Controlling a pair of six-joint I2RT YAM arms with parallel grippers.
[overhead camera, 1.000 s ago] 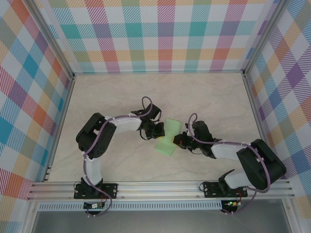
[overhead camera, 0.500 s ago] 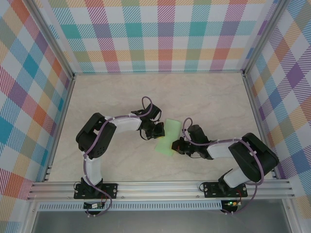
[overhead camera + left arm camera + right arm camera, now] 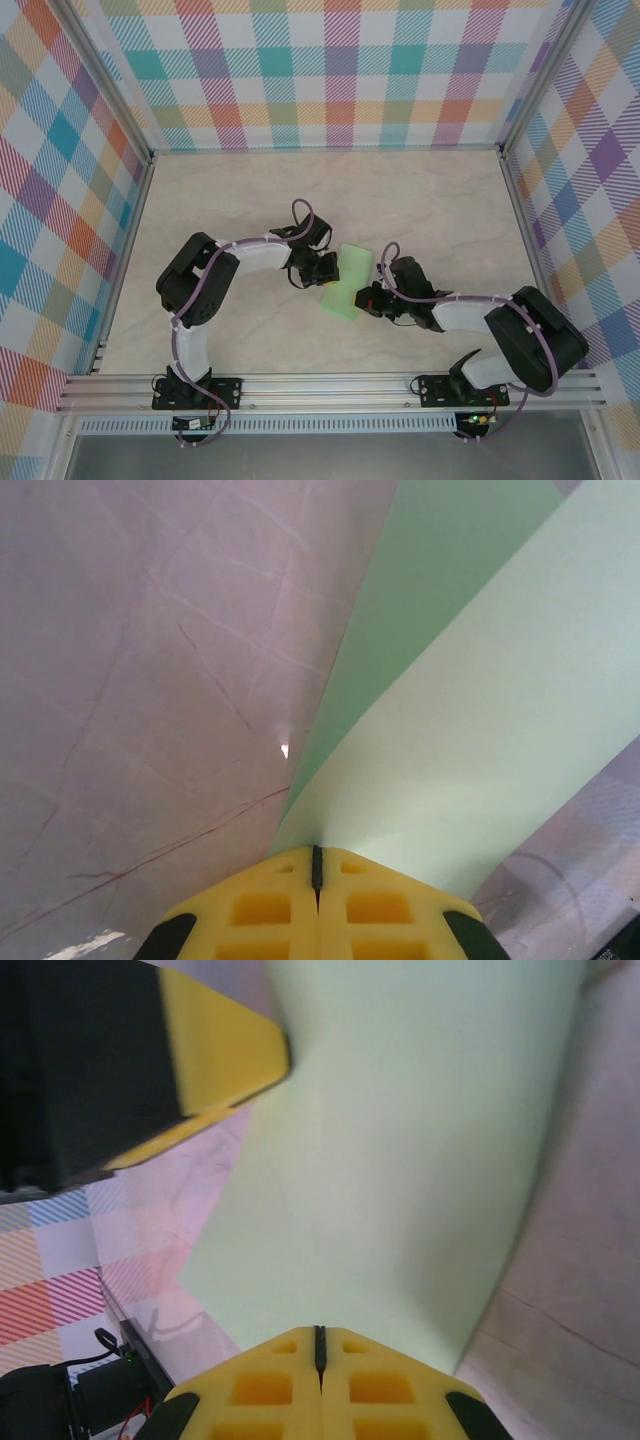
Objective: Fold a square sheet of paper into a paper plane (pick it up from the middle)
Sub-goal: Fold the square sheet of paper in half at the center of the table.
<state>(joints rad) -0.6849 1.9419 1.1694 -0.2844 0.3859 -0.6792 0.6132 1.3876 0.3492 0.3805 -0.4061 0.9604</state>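
Note:
The square sheet of paper (image 3: 348, 280), pale green, is doubled over into a narrow band at the table's middle, between my two grippers. My left gripper (image 3: 328, 270) is at its left edge. In the left wrist view the yellow fingertips (image 3: 317, 848) are shut, and two layers of the sheet (image 3: 470, 730) fan out from between them. My right gripper (image 3: 372, 298) is at the band's lower right edge. Its tips (image 3: 320, 1330) are shut where the sheet's (image 3: 400, 1160) near edge runs into them. A left finger (image 3: 215, 1055) shows beyond the paper.
The pale marbled tabletop (image 3: 230, 200) lies bare around the paper. Plaid walls and aluminium rails (image 3: 330, 385) close in the workspace. Both arms are bent inward, elbows out, with their cables looping above the wrists.
The right gripper slid left toward the paper, then drew back slightly right. The paper's lower part has narrowed. The left gripper has stayed in place.

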